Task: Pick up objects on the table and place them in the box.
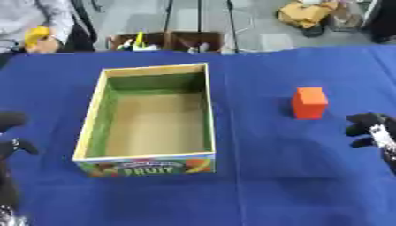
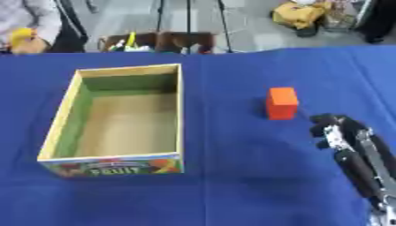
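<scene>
An orange block (image 1: 309, 102) stands upright on the blue tablecloth, right of the box. The open cardboard fruit box (image 1: 147, 167) sits left of centre, long side running away from me, and nothing shows inside it. My right hand (image 2: 334, 130) hovers just right of the block on its near side, apart from it, thumb and fingers spread and holding nothing. My left hand (image 1: 14, 120) shows at the left edge, left of the box and apart from it, open and holding nothing.
The blue table (image 1: 255, 185) runs wide in front of the box and between box and block. Beyond its far edge stand brown crates (image 1: 166, 42) with small items, on the floor.
</scene>
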`<state>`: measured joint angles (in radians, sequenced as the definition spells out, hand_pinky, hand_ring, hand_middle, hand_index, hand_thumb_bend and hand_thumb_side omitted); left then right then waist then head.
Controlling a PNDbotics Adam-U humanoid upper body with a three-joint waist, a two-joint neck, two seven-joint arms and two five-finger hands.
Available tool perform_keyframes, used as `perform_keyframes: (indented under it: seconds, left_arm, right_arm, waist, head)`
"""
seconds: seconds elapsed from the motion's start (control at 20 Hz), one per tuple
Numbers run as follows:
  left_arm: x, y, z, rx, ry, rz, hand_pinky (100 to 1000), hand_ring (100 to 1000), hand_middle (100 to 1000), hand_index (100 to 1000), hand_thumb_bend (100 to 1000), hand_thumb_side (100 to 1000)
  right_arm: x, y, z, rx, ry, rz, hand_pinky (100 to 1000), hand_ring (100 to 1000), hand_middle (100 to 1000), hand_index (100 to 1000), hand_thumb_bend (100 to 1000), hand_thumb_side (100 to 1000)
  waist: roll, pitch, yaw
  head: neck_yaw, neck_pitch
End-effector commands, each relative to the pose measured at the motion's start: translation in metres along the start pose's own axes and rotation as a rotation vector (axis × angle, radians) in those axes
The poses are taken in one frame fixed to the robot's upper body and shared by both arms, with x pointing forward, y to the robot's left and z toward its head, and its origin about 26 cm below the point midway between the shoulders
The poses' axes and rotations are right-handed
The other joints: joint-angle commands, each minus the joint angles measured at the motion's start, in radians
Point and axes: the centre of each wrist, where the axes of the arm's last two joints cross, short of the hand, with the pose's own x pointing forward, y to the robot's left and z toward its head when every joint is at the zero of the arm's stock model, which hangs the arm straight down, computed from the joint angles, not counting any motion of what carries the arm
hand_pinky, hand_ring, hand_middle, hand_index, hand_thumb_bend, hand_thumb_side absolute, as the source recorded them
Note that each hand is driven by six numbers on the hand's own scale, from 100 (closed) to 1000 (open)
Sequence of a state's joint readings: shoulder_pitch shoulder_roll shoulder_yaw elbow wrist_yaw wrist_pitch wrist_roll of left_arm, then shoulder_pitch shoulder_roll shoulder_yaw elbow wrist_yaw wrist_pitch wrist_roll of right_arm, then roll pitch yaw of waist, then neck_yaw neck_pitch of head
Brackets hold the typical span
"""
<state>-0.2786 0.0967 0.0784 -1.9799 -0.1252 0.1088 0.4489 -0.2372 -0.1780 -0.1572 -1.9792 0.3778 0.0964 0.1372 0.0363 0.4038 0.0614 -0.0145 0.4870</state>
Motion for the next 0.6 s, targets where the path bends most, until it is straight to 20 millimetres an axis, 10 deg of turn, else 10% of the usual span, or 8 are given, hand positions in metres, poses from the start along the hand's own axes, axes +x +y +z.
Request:
perform_keyframes:
  seconds: [0.05,0.6]
  left_arm:
    - [0.0065,0.002,-0.0022,0.004,-0.031,-0.005,275,665,546,468,100,855]
    - [0.006,0.0029,-0.0021,0.008,-0.029,-0.009,276,665,547,472,100,855]
  right_arm:
    - [0.0056,-0.0054,-0.0008,-0.012,-0.024,0.011,586,669,579,738,100,937]
    - [0.0086,-0.015,-0.0059,-0.034,-0.069,0.041,588,677,587,741,100,938]
  waist:
    - [-0.002,-0.02,0.0]
    - [-0.002,-0.027,-0.002]
  head:
    - [-0.003,-0.012]
    - [-0.003,-0.008]
